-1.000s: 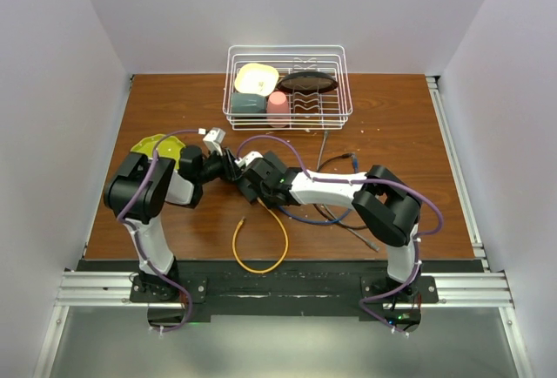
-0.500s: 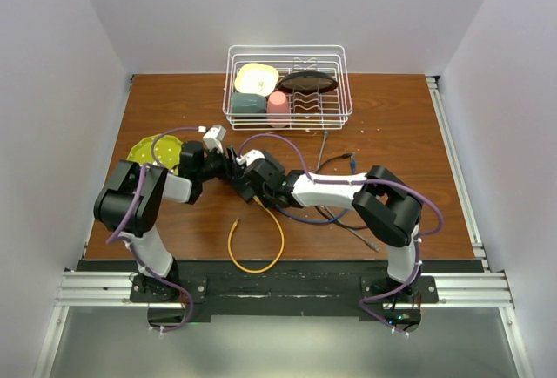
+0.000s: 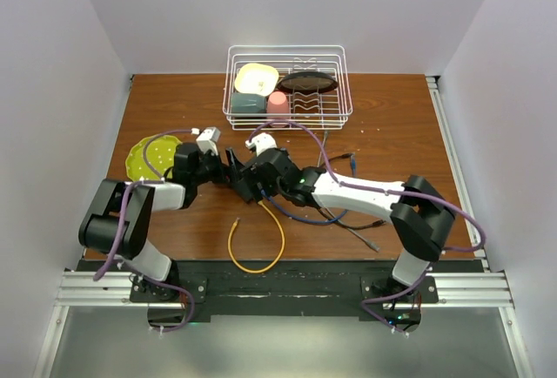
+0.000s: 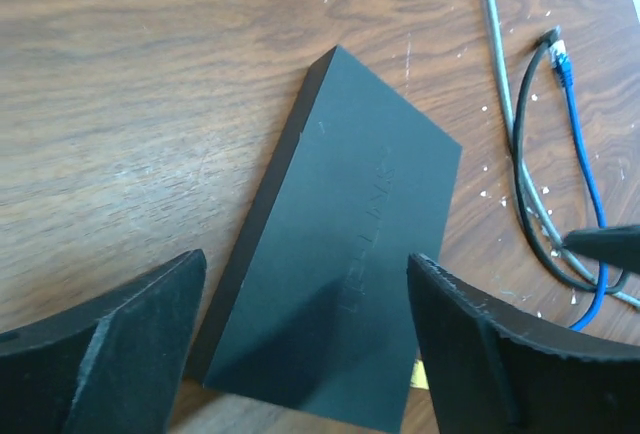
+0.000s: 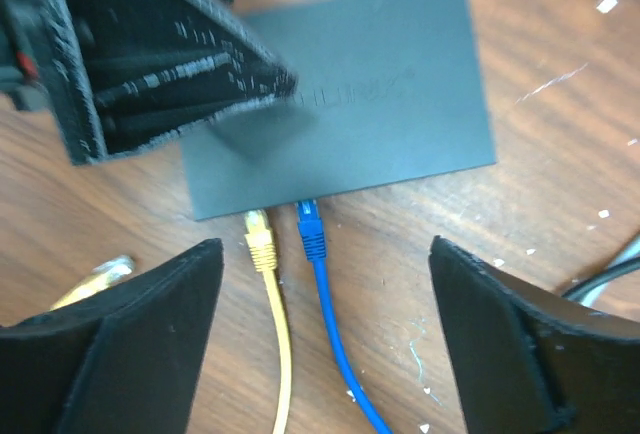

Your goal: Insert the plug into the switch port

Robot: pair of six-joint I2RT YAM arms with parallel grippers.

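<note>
The flat dark grey switch box (image 4: 340, 254) lies on the wooden table. Its port edge (image 5: 330, 192) faces my right wrist camera. A yellow plug (image 5: 260, 239) and a blue plug (image 5: 312, 229) both meet that edge side by side; how deep they sit cannot be told. My right gripper (image 5: 320, 339) hangs open above the two cables, touching neither. My left gripper (image 4: 305, 344) is open too, its fingers (image 4: 110, 354) spread less wide than the box and holding nothing. In the top view both grippers (image 3: 231, 169) (image 3: 252, 179) meet over the box and hide it.
The yellow cable (image 3: 258, 254) loops toward the table's front edge. Blue (image 4: 580, 154) and grey cables (image 4: 497, 94) trail to the right of the box. A wire dish rack (image 3: 288, 87) with dishes stands at the back; a yellow-green plate (image 3: 146, 157) lies at the left.
Both grippers have gone from shut to open. The right gripper has let go at the plugs and drawn back slightly. The left arm's elbow has swung out to the left.
</note>
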